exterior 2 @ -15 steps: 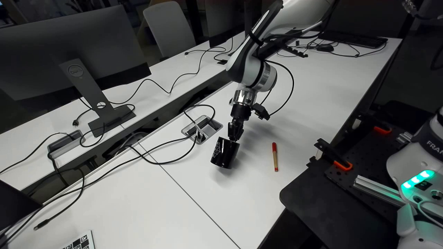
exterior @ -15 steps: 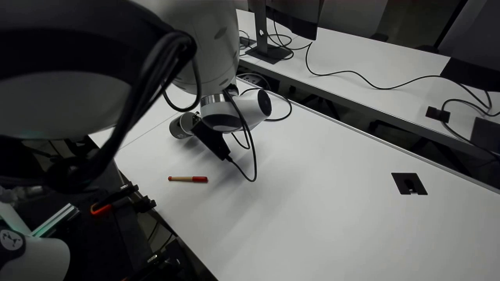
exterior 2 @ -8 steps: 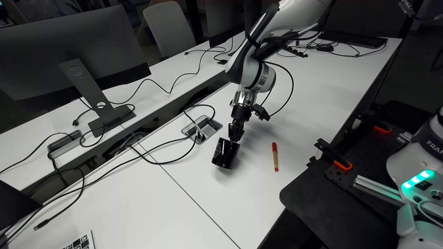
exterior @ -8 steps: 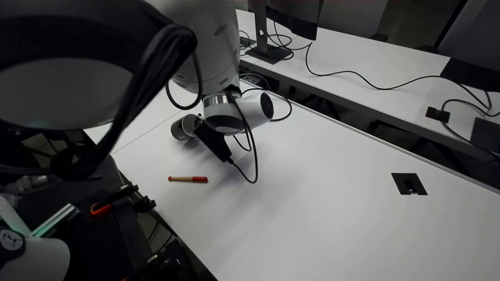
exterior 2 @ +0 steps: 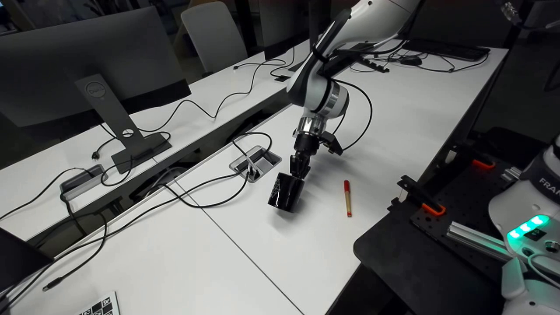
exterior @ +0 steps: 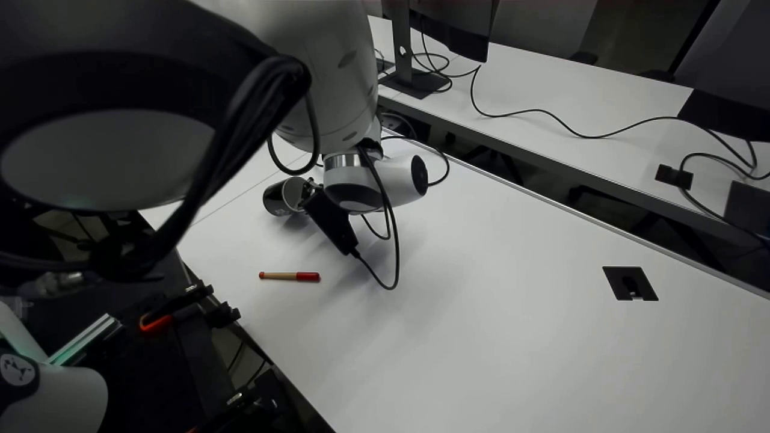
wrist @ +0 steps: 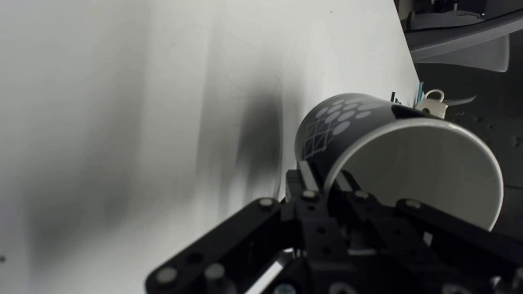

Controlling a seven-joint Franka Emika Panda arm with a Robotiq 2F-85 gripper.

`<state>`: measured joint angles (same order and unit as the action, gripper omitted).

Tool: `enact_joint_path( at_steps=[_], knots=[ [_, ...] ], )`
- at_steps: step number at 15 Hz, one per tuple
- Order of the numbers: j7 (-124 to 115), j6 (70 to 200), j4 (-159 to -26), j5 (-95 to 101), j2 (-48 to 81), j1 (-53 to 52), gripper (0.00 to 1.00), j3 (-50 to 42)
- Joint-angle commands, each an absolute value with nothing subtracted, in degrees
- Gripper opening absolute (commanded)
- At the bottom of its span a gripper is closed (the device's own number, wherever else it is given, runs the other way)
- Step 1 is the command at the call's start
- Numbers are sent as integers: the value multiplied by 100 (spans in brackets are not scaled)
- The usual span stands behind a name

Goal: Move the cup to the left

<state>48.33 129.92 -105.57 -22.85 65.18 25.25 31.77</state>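
Note:
The cup is a small black mug with white line patterns and a pale interior. It shows in both exterior views (exterior: 275, 199) (exterior 2: 285, 192) and in the wrist view (wrist: 359, 116). My gripper (wrist: 327, 179) is shut on the mug's wall at the rim, one finger inside the mouth and one outside. In an exterior view the gripper (exterior 2: 300, 171) holds the mug tilted, its mouth toward the gripper. A shadow lies under the mug, and it appears slightly above the white table (exterior 2: 245, 214). The handle is not clearly visible.
A red and tan pen-like stick (exterior 2: 347, 198) lies on the table, also visible here (exterior: 290, 276). A socket box (exterior 2: 255, 164) with black cables is set in the table near the mug. The robot's black mounting platform (exterior 2: 420, 258) borders the table edge.
The wrist has shifted a little, right and down in an exterior view. The mug stays in the gripper, has moved only slightly and looks a little more tilted. The stick has not moved.

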Motion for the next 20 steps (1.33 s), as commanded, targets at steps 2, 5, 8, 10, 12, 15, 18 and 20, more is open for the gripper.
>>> enact_joint_path(
  at_steps=[2,5,8,10,12,15,18,20],
  knots=[
    [5073,12459,-10173,-2636,6650,2365,2,2995],
    [5043,12407,-10080,-2733,6673,2248,2,2849],
    [5022,12342,-10016,-2842,6669,2158,2,2747],
    [5011,12300,-9974,-2908,6674,2110,2,2694],
    [5007,12235,-9930,-2973,6691,2077,2,2652],
    [4951,12126,-9874,-3072,6701,2014,34,2575],
    [4934,12099,-9854,-3156,6708,1955,49,2493],
    [4926,12087,-9842,-3200,6712,1927,65,2440]
  ],
)
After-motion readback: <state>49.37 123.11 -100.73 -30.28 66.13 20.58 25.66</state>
